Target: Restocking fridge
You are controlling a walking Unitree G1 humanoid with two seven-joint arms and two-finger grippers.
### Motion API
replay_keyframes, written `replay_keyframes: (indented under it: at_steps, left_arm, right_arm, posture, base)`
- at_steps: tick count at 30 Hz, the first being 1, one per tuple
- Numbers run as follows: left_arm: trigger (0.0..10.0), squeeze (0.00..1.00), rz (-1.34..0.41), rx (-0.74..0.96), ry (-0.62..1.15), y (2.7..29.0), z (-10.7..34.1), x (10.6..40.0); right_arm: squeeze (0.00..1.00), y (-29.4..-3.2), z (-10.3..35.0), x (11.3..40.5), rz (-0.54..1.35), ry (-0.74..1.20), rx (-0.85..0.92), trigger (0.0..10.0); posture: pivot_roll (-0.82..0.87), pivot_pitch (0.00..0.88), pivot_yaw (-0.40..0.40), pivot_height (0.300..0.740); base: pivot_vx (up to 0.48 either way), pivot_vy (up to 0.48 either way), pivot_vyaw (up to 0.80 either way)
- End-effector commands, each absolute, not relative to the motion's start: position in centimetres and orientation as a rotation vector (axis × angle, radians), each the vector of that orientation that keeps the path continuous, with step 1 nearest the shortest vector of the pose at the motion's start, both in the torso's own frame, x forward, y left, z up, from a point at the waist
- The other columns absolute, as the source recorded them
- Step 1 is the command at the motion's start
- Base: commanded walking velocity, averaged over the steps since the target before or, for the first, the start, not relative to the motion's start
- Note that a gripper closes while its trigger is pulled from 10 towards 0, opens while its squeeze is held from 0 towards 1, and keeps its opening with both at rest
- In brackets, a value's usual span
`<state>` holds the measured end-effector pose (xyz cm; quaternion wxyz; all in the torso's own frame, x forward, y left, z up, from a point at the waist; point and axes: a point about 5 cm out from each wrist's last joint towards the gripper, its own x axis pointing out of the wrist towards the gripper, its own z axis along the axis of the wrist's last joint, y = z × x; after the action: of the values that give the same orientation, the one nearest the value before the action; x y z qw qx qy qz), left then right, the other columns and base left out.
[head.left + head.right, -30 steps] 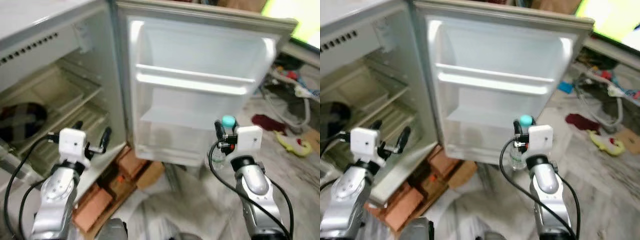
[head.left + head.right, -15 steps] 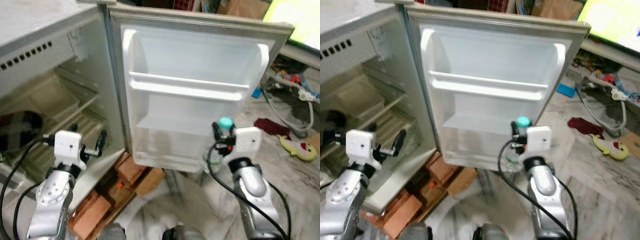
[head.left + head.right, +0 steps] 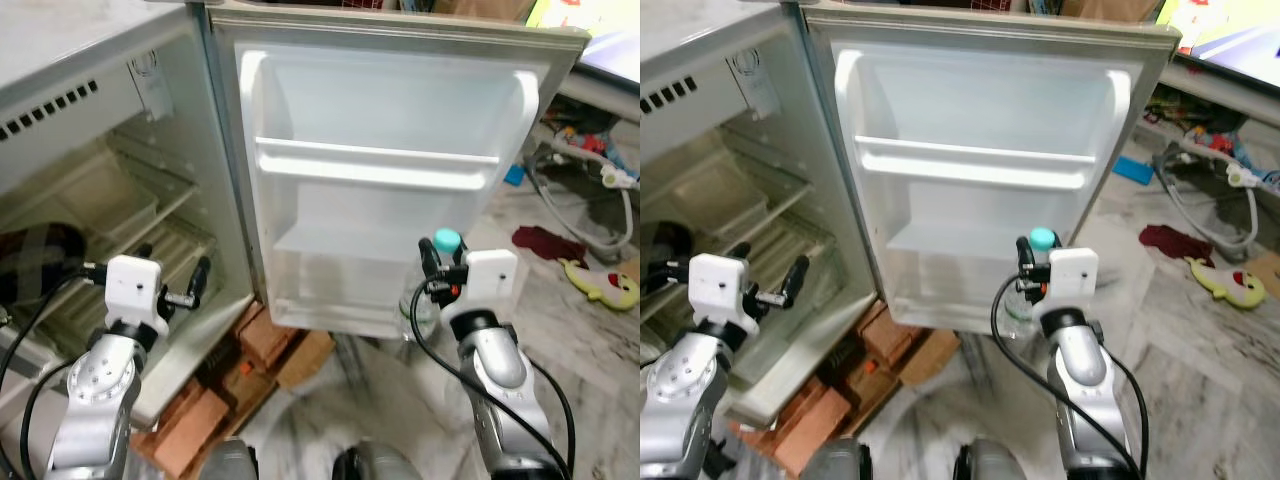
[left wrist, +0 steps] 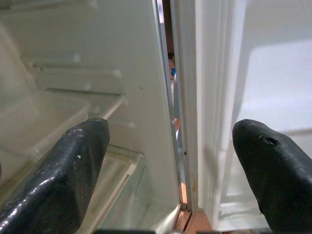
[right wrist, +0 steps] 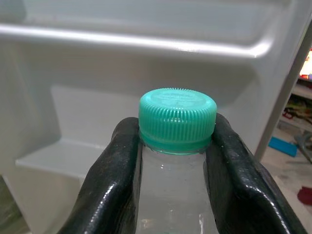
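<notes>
Bottle [image 5: 175, 161] now lower: clear, teal-capped, upright.

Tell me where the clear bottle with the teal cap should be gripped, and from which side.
Grip the bottle at its neck, just under the teal cap, coming in from the side with a finger on each flank. It stands upright, and the wider cap likely stops it slipping. The right gripper holds it this way.

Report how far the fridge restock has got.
Done: the fridge door stands open, its shelves bare.
In hand: the right gripper is shut on the neck of a clear bottle with a teal cap, held upright before the lower door shelf.
Left: set the bottle on it. The left gripper is open, holding nothing.
</notes>
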<state>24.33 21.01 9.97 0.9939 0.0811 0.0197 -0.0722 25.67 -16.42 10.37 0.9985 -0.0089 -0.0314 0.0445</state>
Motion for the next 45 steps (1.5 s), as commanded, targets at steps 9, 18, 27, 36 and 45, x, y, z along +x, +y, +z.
replay_keyframes:
  at_steps: [9, 18, 27, 36, 45]
  left_arm:
    - [10.0, 0.00, -0.199, 0.211, 0.017, 20.2, 10.6, 26.2]
    - [10.0, 0.00, -0.211, 0.215, 0.013, 19.8, 10.5, 26.8]
    - [10.0, 0.00, -0.243, 0.206, 0.000, 18.4, 10.1, 26.9]
    - [10.0, 0.00, -0.235, 0.201, -0.017, 18.8, 10.2, 26.8]
    - [10.0, 0.00, -0.241, 0.197, -0.022, 18.8, 10.2, 26.7]
  right_arm:
    - [0.00, -16.4, 10.9, 26.8, 0.055, -0.116, -0.014, 10.0]
    - [0.00, -15.6, 11.1, 27.4, 0.065, -0.139, -0.017, 10.0]
    - [0.00, -15.7, 11.3, 27.7, 0.076, -0.144, -0.028, 10.0]
    - [0.00, -15.1, 11.3, 27.9, 0.106, -0.144, -0.025, 10.0]
    - [0.00, -14.9, 11.4, 27.8, 0.115, -0.145, -0.027, 10.0]
  posture:
    - [0.05, 0.037, 0.016, 0.658]
    - [0.02, 0.041, 0.031, 0.658]
    - [0.00, 0.063, -0.005, 0.658]
    - [0.01, 0.081, -0.022, 0.658]
    - [0.01, 0.094, -0.029, 0.658]
  base:
    - [0.000, 0.000, 0.00]
    - [0.000, 0.000, 0.00]
    - [0.000, 0.000, 0.00]
    - [0.000, 0.000, 0.00]
    - [0.000, 0.000, 0.00]
